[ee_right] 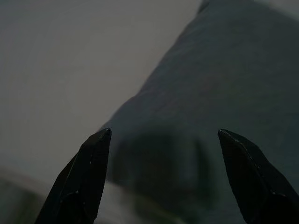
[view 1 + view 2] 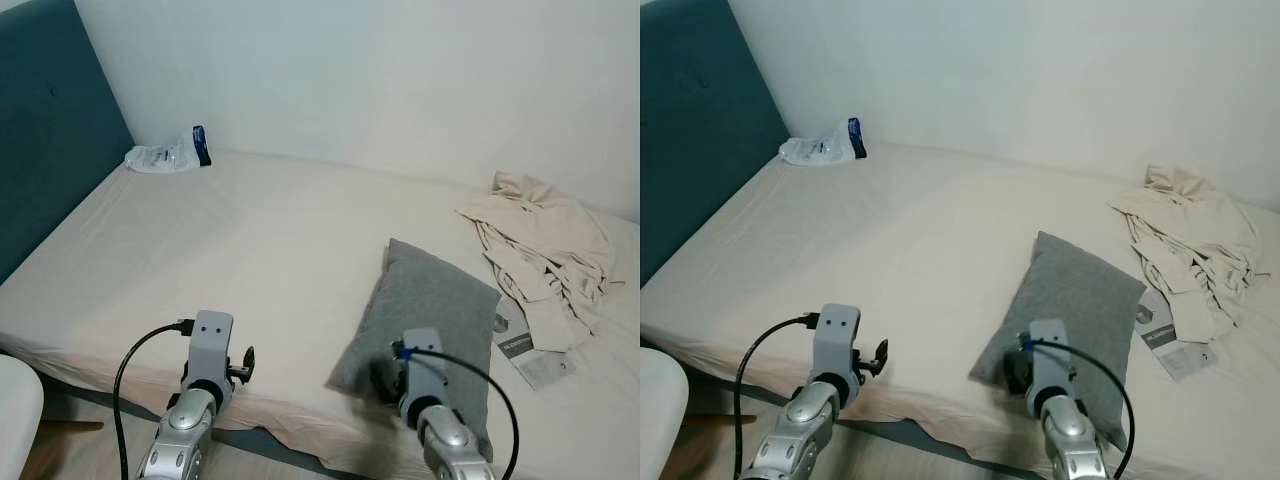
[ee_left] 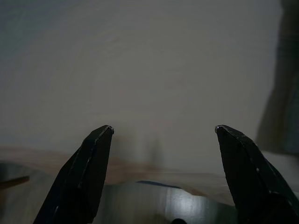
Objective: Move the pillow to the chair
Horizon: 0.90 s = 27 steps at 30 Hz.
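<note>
Cream-sheeted bed (image 2: 250,250), grey pillow (image 2: 430,310) flat near its front edge, long axis running from front edge toward the wall, right end effector (image 1: 163,140) spread wide over its near end, left end effector (image 3: 163,135) wide above the bed edge

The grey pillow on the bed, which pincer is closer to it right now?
Right. The right pincer is open over the near end of the grey pillow. The left pincer, also open, hangs over bare sheet near the bed edge, off to the pillow's left.
</note>
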Motion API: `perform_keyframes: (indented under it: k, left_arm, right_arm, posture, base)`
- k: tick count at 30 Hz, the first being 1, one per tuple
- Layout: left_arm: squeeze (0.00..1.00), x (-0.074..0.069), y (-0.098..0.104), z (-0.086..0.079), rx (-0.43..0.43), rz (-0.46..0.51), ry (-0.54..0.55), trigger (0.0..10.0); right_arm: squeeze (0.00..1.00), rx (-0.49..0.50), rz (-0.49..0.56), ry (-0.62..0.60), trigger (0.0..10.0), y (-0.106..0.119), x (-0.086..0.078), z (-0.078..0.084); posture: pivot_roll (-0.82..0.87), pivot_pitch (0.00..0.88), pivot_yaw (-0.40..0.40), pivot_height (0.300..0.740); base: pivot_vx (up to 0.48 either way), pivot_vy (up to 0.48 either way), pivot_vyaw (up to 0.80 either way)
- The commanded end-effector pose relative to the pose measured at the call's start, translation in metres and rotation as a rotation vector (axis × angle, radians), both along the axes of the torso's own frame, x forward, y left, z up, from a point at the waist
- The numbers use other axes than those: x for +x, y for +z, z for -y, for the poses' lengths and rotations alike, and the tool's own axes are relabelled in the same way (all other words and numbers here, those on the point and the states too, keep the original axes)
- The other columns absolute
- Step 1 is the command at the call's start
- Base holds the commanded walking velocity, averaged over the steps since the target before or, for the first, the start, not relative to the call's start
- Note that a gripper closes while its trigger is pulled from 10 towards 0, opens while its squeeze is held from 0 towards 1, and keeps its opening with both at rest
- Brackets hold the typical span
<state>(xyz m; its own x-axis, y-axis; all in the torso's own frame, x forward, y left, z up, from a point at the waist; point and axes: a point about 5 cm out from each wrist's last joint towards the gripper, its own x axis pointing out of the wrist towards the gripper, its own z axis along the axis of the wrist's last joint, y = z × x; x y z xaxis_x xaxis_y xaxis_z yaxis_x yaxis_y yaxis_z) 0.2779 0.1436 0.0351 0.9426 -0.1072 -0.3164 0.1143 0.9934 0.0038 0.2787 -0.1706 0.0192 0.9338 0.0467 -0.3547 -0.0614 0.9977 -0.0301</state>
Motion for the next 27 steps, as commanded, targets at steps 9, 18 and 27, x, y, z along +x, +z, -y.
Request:
perform_keyframes:
  k: [9, 18, 27]
  left_arm:
    - [0.0, -0.0016, -0.0045, 0.0035, 0.003, -0.017, -0.015, 10.0]
    - [0.0, -0.0014, -0.0057, 0.0059, -0.011, -0.022, -0.024, 10.0]
    - [0.0, 0.0009, -0.0047, 0.0061, -0.021, -0.022, -0.023, 10.0]
  right_arm:
    - [0.0, 0.019, -0.021, -0.013, 10.0, -0.0038, -0.0034, 0.0041]
    - [0.0, 0.021, -0.004, -0.02, 10.0, -0.0006, -0.0009, 0.0071]
    - [0.0, 0.022, 0.015, -0.015, 10.0, 0.0042, 0.0046, 0.0086]
  posture:
    - [0.0, 0.097, 0.018, 0.735]
    - [-0.01, 0.089, 0.019, 0.686]
    - [-0.01, 0.083, 0.017, 0.656]
  base:
    - [0.0, 0.0, 0.0]
    - [0.0, 0.0, 0.0]
    - [0.0, 0.0, 0.0]
